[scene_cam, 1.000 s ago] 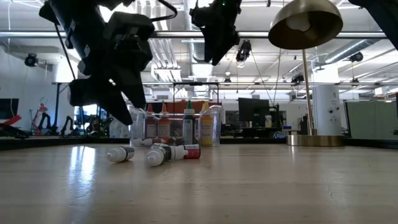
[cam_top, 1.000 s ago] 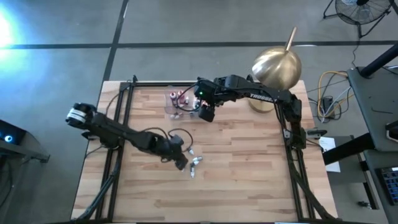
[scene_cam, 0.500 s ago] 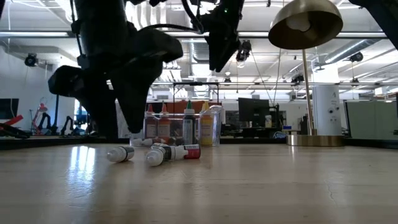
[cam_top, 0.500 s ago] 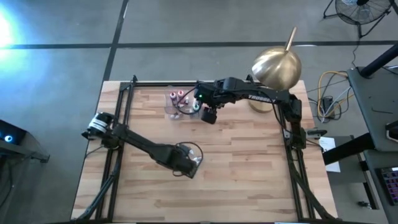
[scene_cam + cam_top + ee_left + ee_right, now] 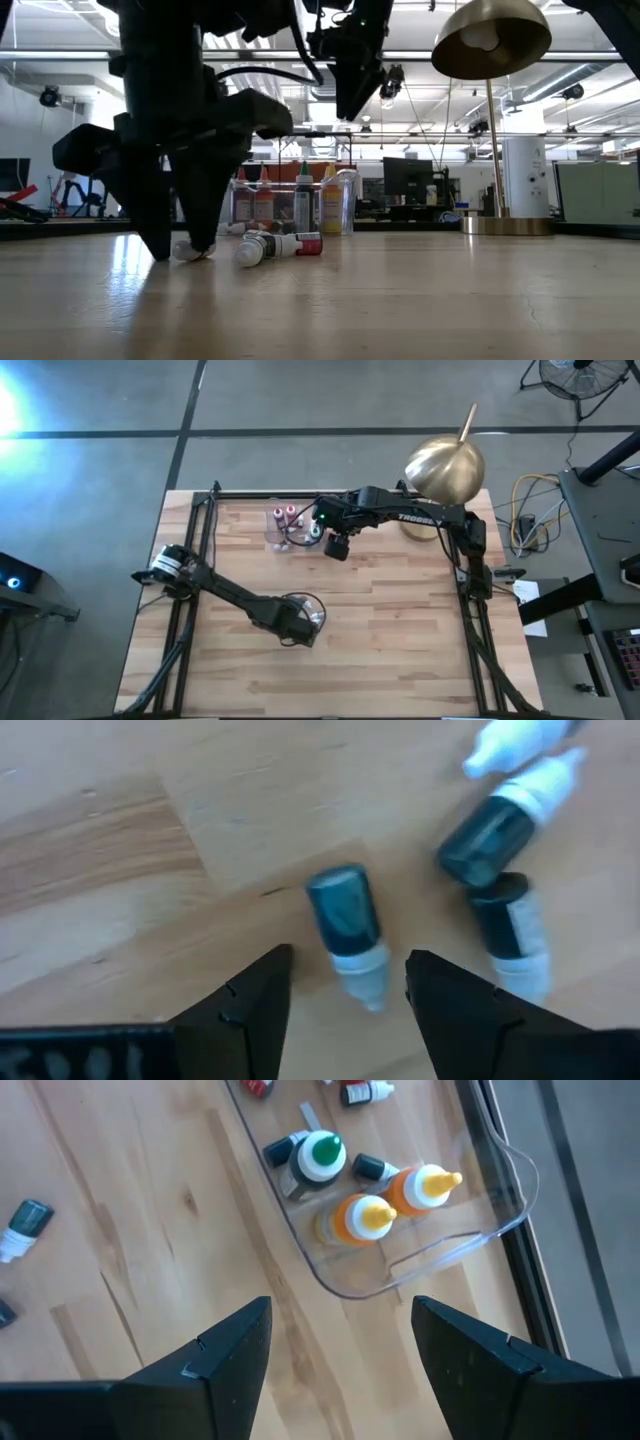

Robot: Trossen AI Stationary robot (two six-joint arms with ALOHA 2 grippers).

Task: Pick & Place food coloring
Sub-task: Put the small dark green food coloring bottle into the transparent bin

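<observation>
The left pincer (image 5: 345, 995) is low over the bench (image 5: 400, 650), its fingers apart around a dark food coloring bottle (image 5: 350, 935) that lies on its side between the fingertips, not yet gripped. Two more dark bottles (image 5: 500, 870) lie just beside it. The right pincer (image 5: 340, 1345) hangs open above the edge of the clear tray (image 5: 440, 1250), where orange bottles (image 5: 395, 1205) and a green-capped bottle (image 5: 318, 1158) stand upright.

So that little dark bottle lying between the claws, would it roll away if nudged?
Probably: the dark bottle is round and lies on its side on smooth wood. It looks small and light, so the open left gripper could knock it aside if off-centre.
</observation>
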